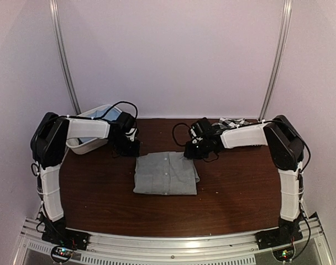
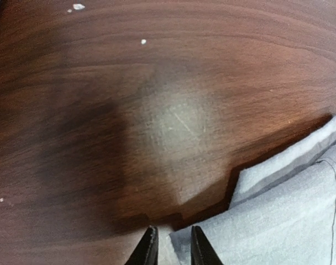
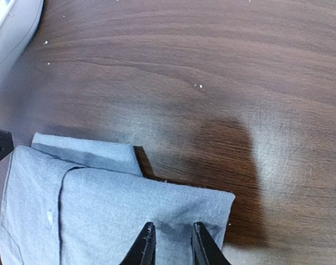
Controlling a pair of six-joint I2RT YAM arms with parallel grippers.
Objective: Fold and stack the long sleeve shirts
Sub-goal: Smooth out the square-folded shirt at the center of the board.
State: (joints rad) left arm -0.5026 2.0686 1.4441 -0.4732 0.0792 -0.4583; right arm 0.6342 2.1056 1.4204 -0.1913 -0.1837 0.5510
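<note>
A plain grey long sleeve shirt (image 1: 165,174) lies folded into a flat rectangle at the middle of the table, its collar towards the back. My left gripper (image 1: 129,148) is down at its far left corner. In the left wrist view the narrow jaws (image 2: 173,245) have that cloth corner (image 2: 289,215) between them. My right gripper (image 1: 193,153) sits at the far right corner. Its jaws (image 3: 172,243) are opening at the edge of the grey cloth (image 3: 101,215). A black-and-white checked shirt (image 1: 232,121) lies bunched at the back right, partly hidden behind the right arm.
A white plastic tub (image 1: 93,130) stands at the back left under the left arm, and its rim shows in the right wrist view (image 3: 13,27). Dark wood table (image 1: 229,199) surrounds the shirt. Walls and two metal rails close off the back.
</note>
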